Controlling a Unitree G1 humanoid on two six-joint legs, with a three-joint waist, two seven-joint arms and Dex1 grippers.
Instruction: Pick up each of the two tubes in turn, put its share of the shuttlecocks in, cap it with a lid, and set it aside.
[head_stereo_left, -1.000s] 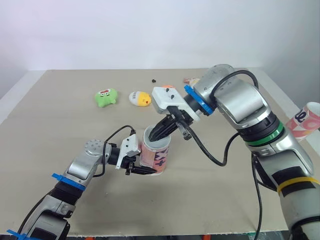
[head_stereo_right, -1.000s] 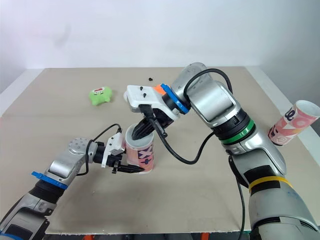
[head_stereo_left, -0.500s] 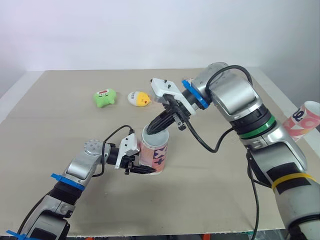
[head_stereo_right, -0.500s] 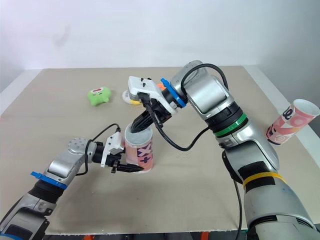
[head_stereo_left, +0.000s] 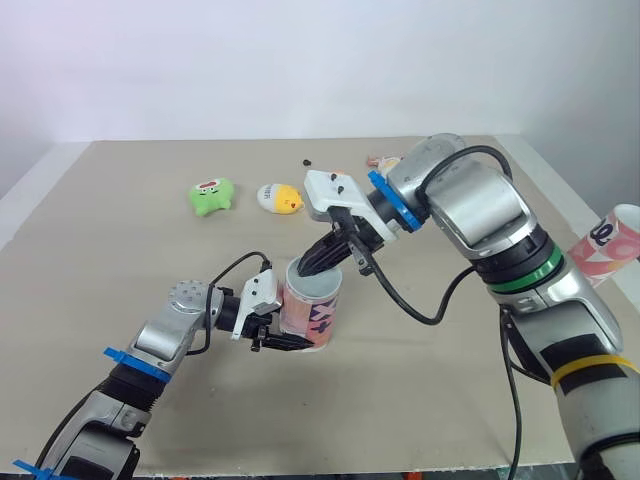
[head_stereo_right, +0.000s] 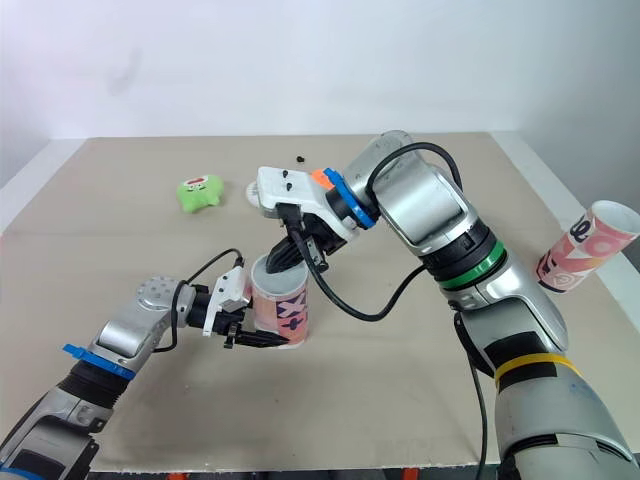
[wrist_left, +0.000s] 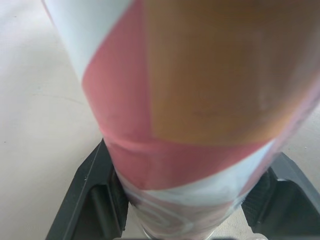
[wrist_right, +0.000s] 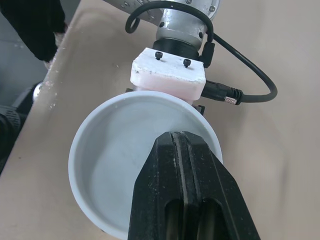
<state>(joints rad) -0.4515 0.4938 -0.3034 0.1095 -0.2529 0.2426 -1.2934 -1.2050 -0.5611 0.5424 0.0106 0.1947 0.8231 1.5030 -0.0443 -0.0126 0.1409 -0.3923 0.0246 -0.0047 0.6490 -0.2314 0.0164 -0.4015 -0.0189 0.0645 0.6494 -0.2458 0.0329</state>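
Standing upright on the table (head_stereo_left: 100, 260), the tube (head_stereo_left: 312, 312) is gripped low on its body, close to its base, by the left gripper (head_stereo_left: 290, 338), whose two black fingers are set against opposite sides of the pink, orange and white wall; in the left wrist view the tube (wrist_left: 200, 100) is seen wedged between them, so the gripper is closed as far as the tube's width allows. The top of the tube (wrist_right: 130, 150), closed by a white lid, is turned upward, and the right gripper (head_stereo_left: 306, 268) is held at its rim, reaching down from the far right. Its fingers are pressed flat together, closed on themselves, and the tips are seen at the tube's top; whether they touch the rim cannot be told. A second tube (head_stereo_left: 606, 245), of the same pattern, is seen tilted at the right, beyond the table's right edge and well apart from the first; what it rests on cannot be told. Farther back on the table a green toy (head_stereo_left: 211, 194) and a yellow and white toy (head_stereo_left: 280, 197) are placed near each other, and a black speck (head_stereo_left: 307, 160) is seen beyond them.
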